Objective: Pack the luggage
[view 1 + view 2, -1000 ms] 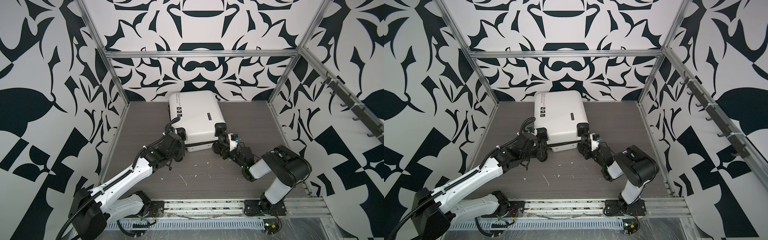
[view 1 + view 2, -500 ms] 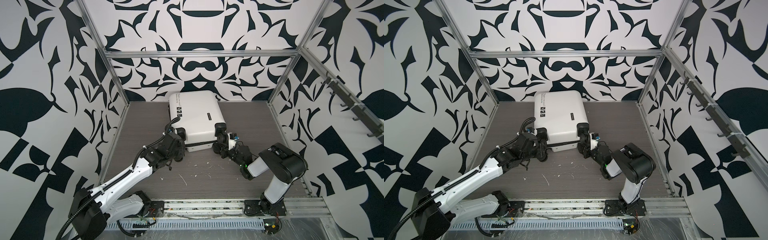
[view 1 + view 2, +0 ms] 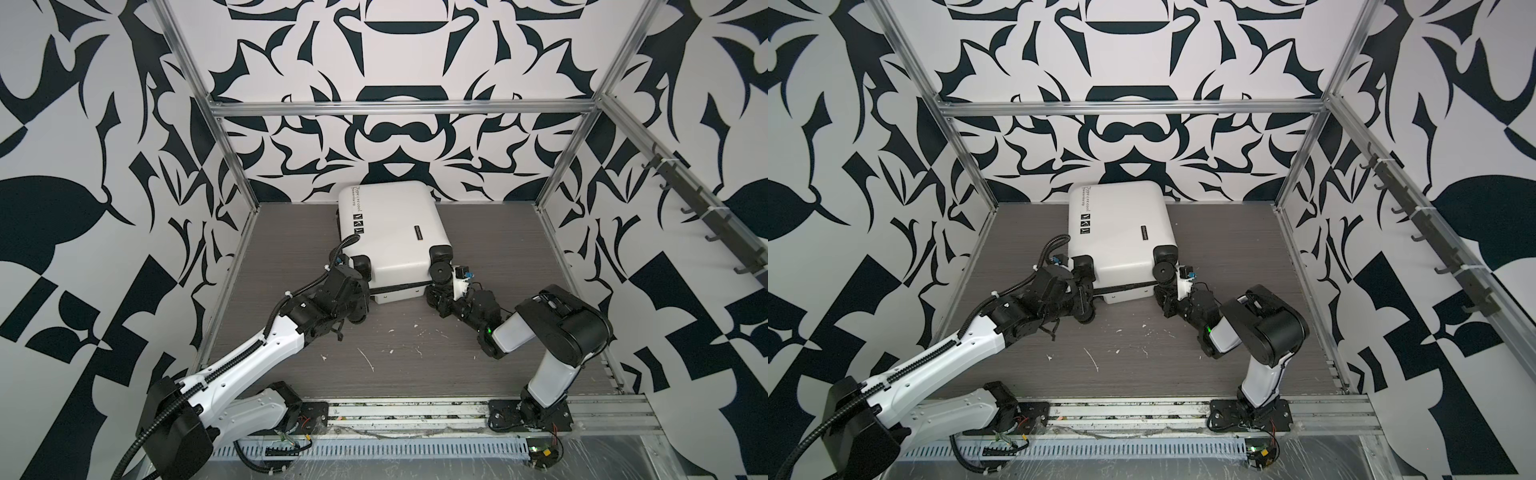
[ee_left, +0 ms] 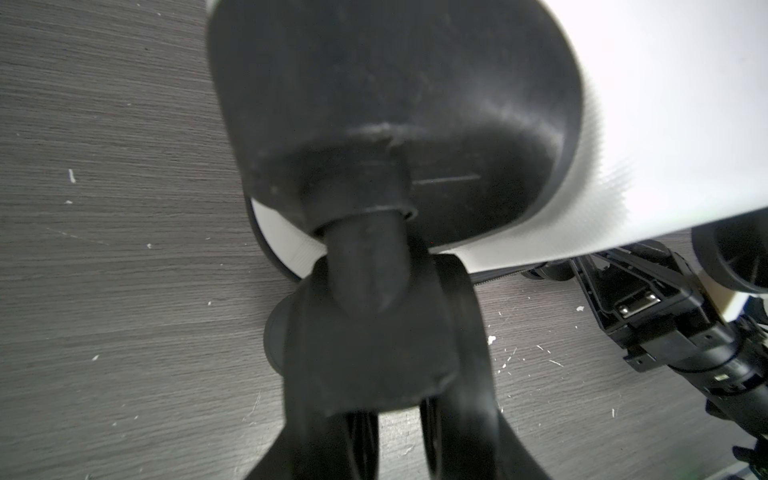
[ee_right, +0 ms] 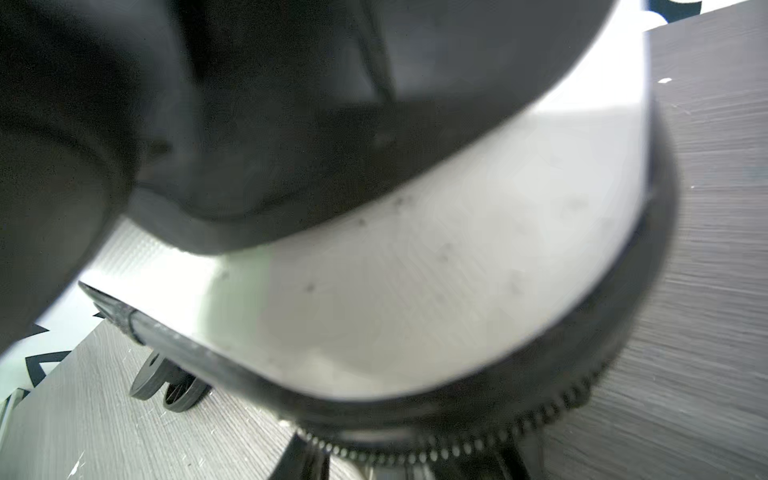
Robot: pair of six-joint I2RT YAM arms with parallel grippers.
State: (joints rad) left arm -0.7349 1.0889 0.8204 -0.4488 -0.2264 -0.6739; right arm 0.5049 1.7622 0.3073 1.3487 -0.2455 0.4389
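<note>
Likely stiff, bulky and slick-shelled, the closed luggage [image 3: 390, 232] lies flat at 12 o'clock; its wheels give the best purchase. Left gripper [image 3: 358, 297] clamps its 7 o'clock wheel [image 4: 374, 340]; right gripper [image 3: 441, 296] noses the 5 o'clock zip [image 5: 457, 449], jaws unreadable.

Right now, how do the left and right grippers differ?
The left gripper is at the suitcase's near-left corner; the right gripper at its near-right corner, by the zipper. The left gripper is closed on a wheel; the right gripper's grip is unclear. Both work the suitcase's wheel end.
</note>
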